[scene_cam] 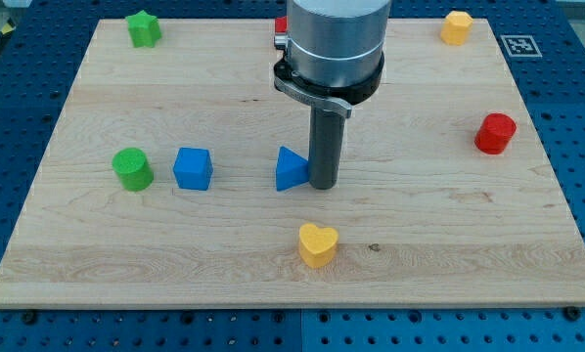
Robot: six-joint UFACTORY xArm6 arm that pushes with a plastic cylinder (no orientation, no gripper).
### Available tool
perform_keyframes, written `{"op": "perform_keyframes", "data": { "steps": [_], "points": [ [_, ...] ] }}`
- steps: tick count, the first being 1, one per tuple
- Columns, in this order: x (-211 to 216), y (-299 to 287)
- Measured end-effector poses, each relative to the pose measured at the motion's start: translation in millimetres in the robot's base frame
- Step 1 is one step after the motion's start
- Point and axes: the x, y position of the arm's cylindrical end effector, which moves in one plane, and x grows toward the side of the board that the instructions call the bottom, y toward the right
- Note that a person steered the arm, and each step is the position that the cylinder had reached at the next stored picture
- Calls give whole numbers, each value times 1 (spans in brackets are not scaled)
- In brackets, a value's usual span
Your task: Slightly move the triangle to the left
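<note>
The blue triangle (291, 169) lies near the middle of the wooden board (420, 235). My tip (324, 184) stands right against the triangle's right side, touching or nearly touching it. The rod comes down from the large grey arm body at the view's top centre. A blue cube (193, 168) lies to the triangle's left, with a gap between them.
A green cylinder (133, 169) lies left of the blue cube. A yellow heart (318, 244) lies below the triangle. A red cylinder-like block (495, 133) is at the right, a yellow block (456, 26) top right, a green block (144, 28) top left. A red block (280, 31) is mostly hidden behind the arm.
</note>
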Motion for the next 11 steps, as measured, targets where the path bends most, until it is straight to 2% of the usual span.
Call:
{"op": "perform_keyframes", "data": {
  "steps": [3, 5, 11],
  "points": [
    [-9, 10],
    [-13, -17],
    [-17, -30]
  ]
}}
